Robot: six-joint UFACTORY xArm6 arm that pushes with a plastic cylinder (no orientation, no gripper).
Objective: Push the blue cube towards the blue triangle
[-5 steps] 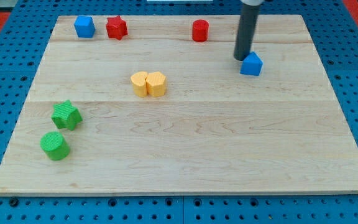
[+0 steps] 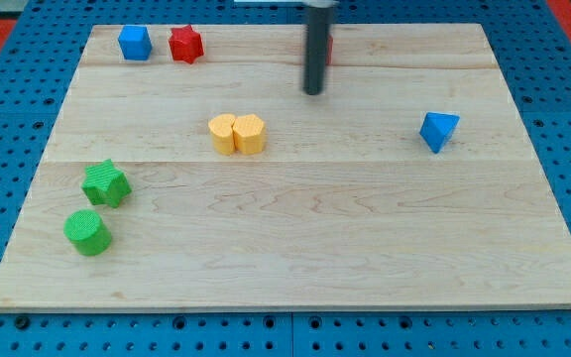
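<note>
The blue cube (image 2: 134, 42) sits at the board's top left corner. The blue triangle (image 2: 439, 131) lies at the right of the board, its triangular face up. My tip (image 2: 312, 92) is on the board at upper middle, well left of the blue triangle and far right of the blue cube, touching neither. The rod hides most of a red cylinder (image 2: 327, 47) behind it.
A red star-like block (image 2: 185, 44) sits just right of the blue cube. Two yellow blocks (image 2: 236, 133) touch each other at the centre left. A green star (image 2: 105, 183) and a green cylinder (image 2: 88, 232) lie at the lower left.
My tip has moved left, from beside the blue triangle to in front of the red cylinder. The blue triangle has shifted right and down and has turned.
</note>
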